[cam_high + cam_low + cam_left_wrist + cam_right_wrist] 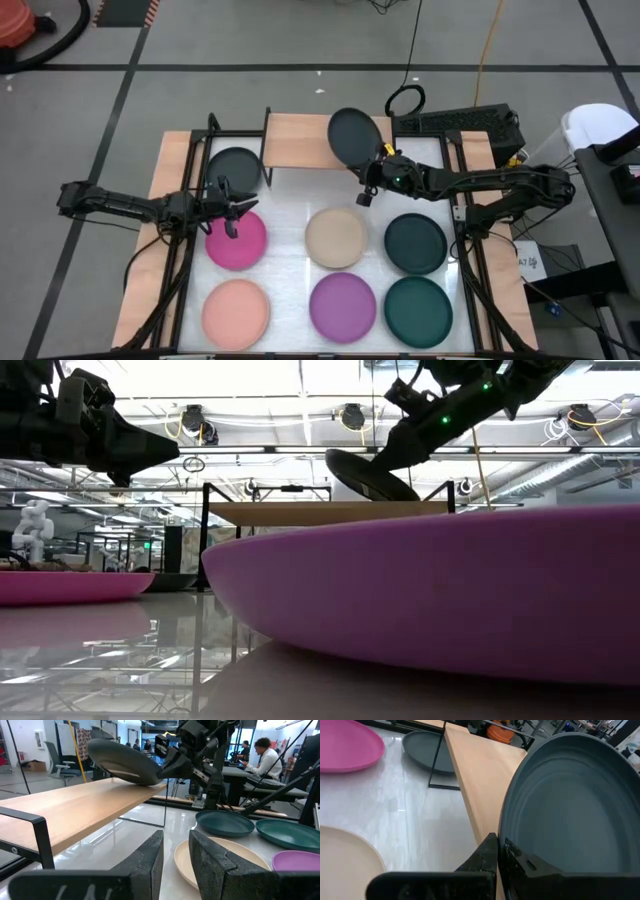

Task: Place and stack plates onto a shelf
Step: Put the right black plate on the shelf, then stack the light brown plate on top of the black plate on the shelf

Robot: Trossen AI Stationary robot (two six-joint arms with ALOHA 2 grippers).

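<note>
My right gripper (pixel 368 178) is shut on a charcoal plate (pixel 352 137) and holds it tilted over the right end of the light-wood shelf (pixel 300 140). In the low view the plate (pixel 365 472) hangs just above the board (pixel 320 512). My left gripper (pixel 228 208) hovers open between the second charcoal plate (pixel 235 168), which lies on the table beside the shelf's left legs, and the magenta plate (pixel 236 240). Flat on the table lie the beige (pixel 336 238), salmon (pixel 236 312) and purple (pixel 342 306) plates and two teal plates (pixel 415 243), (pixel 418 311). My right gripper pinches the charcoal plate by its rim (pixel 506 827), on the side nearest the table's near edge, one finger on the inner face and one underneath. The fingers come slanting down from the table's right. The plate tilts, its far side raised; whether its low edge touches the board, I cannot tell.
The shelf's thin black legs (pixel 436 760) stand on the white tabletop close to the lying charcoal plate (pixel 427 750). Black rails run along the table's left and right sides. People sit at desks in the room beyond (pixel 265 757).
</note>
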